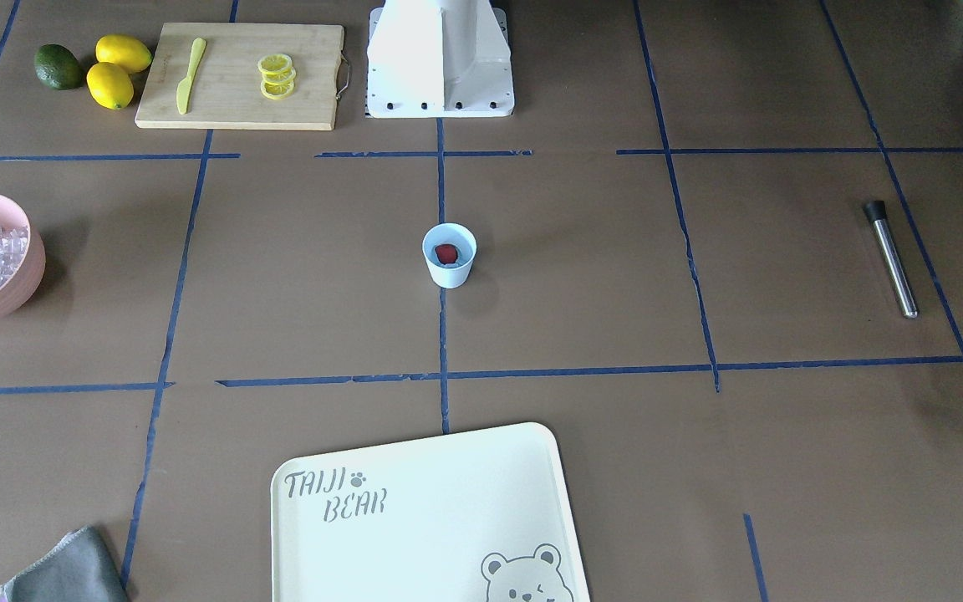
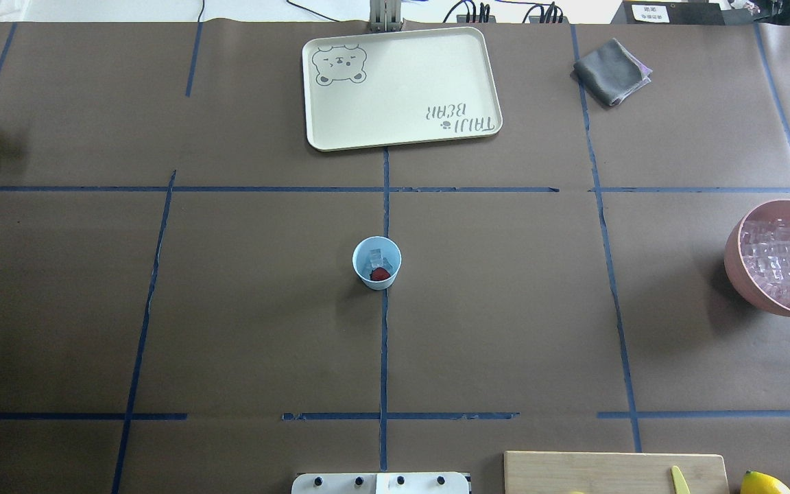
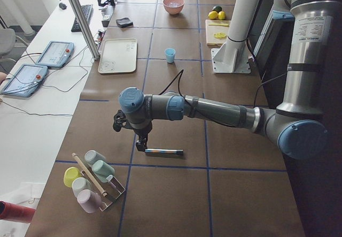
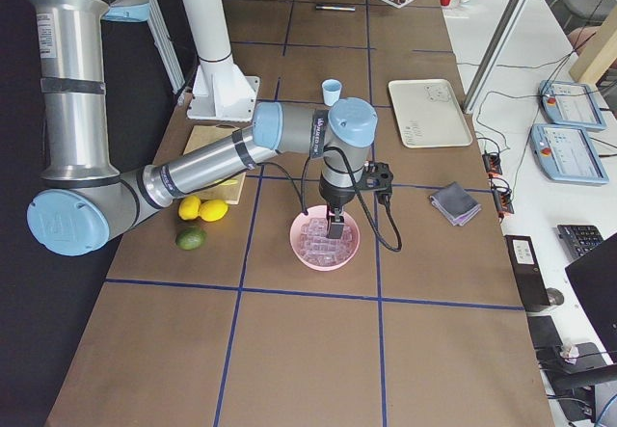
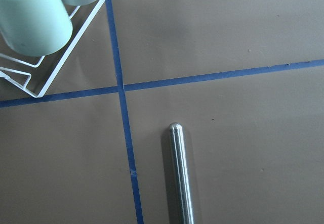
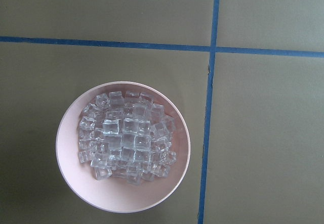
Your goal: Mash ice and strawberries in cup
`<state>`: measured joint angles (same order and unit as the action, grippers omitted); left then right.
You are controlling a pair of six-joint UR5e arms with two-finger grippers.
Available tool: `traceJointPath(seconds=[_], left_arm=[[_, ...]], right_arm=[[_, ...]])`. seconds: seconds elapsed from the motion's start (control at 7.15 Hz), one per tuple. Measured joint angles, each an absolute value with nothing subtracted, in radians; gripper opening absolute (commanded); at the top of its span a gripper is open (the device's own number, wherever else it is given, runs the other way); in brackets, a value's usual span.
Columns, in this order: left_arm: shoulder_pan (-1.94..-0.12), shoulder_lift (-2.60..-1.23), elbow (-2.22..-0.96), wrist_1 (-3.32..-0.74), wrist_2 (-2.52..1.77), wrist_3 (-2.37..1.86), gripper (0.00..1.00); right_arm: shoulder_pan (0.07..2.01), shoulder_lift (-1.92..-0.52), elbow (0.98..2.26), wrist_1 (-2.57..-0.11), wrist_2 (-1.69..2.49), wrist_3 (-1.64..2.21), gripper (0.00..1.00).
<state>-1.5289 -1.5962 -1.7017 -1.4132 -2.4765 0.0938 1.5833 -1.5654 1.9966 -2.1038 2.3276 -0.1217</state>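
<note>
The cup (image 2: pixel 376 263) stands upright in the middle of the bench, on the blue centre line. Its mouth is up, its narrow base is down, and its long axis is vertical. Seen from overhead, the strawberry (image 2: pixel 380 274) sits at about 5 o'clock inside it, and a few cubes of ice (image 2: pixel 376 257) lie toward 12 o'clock.

I'd expect the cup to be very light and thin-walled, easy to tip or dent. It probably wants a gentle hold around its wall while something presses straight down. The ice looks hard and slick and is likely to skid under a tool, whereas the berry should squash easily.

The steel muddler (image 1: pixel 891 258) lies flat on the bench, well off at 9 o'clock from the cup in the overhead view. In the front-facing view its long axis runs from 11 o'clock, at the black end, to 5 o'clock. It looks stiff and smooth, so a grip around mid-shaft seems best.

The left gripper (image 3: pixel 141 146) hangs right over one end of the muddler. It doesn't touch, but I can't tell how wide it is spread. The right gripper (image 4: pixel 335 229) hovers over the pink bowl (image 6: pixel 68 173) of ice cubes at 3 o'clock from the cup, and I can't tell its opening either.
</note>
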Motion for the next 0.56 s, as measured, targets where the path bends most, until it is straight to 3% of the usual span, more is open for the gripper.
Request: traceJointPath(seconds=[0.56], left_arm=[[-1.619, -1.585, -1.709, -1.412, -2.538, 0.105, 1.0]], right_arm=[[1.577, -1.556, 1.915, -2.101, 2.321, -0.144, 1.0]])
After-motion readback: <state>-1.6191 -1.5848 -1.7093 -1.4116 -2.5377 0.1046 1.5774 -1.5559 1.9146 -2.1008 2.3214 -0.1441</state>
